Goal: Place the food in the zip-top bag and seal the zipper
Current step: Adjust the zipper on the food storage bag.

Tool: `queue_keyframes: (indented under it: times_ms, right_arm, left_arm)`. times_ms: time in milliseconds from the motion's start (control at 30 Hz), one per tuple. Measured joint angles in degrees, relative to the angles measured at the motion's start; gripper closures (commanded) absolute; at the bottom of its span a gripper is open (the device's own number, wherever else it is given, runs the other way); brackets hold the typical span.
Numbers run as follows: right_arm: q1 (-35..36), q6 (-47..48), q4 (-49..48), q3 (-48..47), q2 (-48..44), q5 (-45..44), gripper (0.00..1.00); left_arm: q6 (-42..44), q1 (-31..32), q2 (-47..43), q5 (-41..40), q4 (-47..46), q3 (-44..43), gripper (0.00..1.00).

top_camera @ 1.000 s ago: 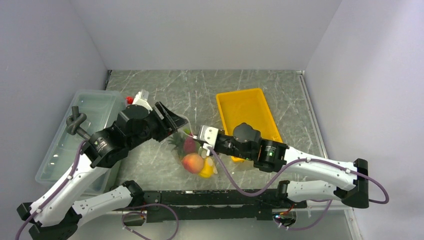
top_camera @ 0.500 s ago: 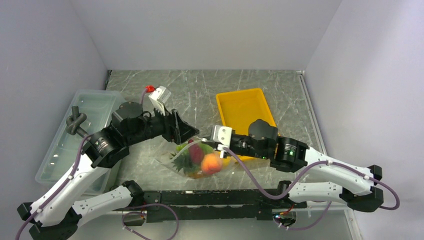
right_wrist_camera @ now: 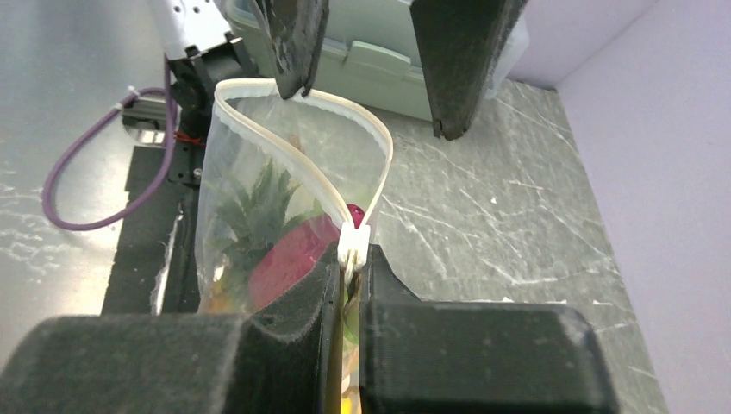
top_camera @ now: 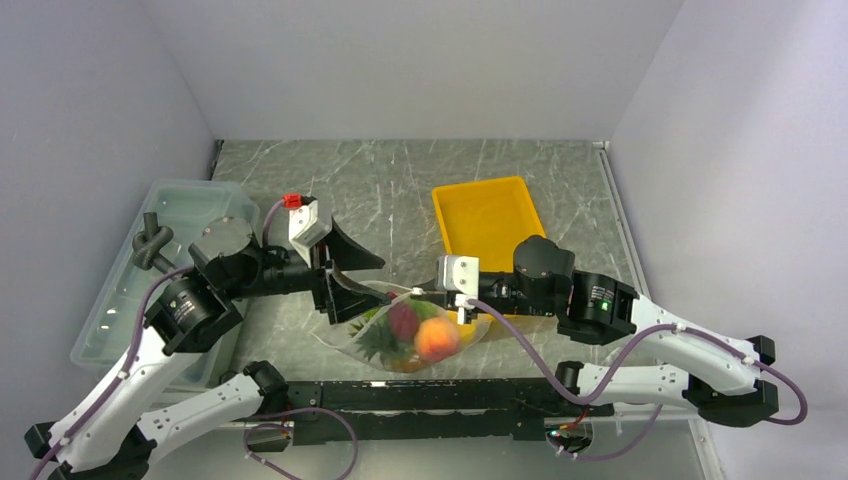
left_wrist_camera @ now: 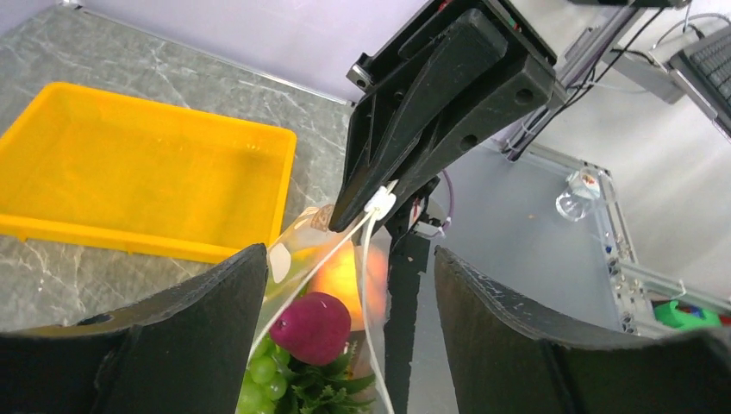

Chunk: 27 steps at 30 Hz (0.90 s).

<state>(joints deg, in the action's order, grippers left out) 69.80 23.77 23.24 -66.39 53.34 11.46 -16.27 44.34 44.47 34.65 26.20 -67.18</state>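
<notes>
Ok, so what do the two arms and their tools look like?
The left arm and right arm have white links with black round joints and a purple cable running alongside. The left tool and right tool each have two black wedge-shaped fingers. A red plug sits by the left wrist camera.

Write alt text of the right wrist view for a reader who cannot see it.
The right gripper is shut on the zipper of the zip-top bag, its mouth gaping, food inside; the open left gripper hangs beyond.
</notes>
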Motion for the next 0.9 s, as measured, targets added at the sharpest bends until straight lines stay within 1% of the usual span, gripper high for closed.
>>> queue_keyframes:
  times_ms: [167, 367, 467, 633, 900]
  right_arm:
    - [0.0, -1.4, 3.2, -3.2, 1.6, 2.9, 1.00]
    - [-0.1, -4.1, 7.0, -8.5, 5.4, 4.5, 1.00]
    - [-0.4, -5.4, 9.1, -12.0, 8.2, 5.2, 1.00]
    - [-0.9, -6.9, 12.3, -15.1, 10.5, 6.3, 1.00]
    - [-2.5, -8.9, 17.9, -21.1, 13.4, 8.7, 1.00]
  left_arm:
    - [3.5, 0.0, 1.2, 2.5, -0.1, -0.2, 0.25]
    - [5.6, 0.0, 2.0, 4.7, -0.7, 0.1, 0.26]
    - [6.3, 0.0, 2.3, 6.4, -1.6, 0.1, 0.28]
    - [6.8, 0.0, 3.5, 10.3, -1.5, 0.0, 0.31]
    - [8.7, 0.0, 4.8, 13.6, 2.0, -0.1, 0.36]
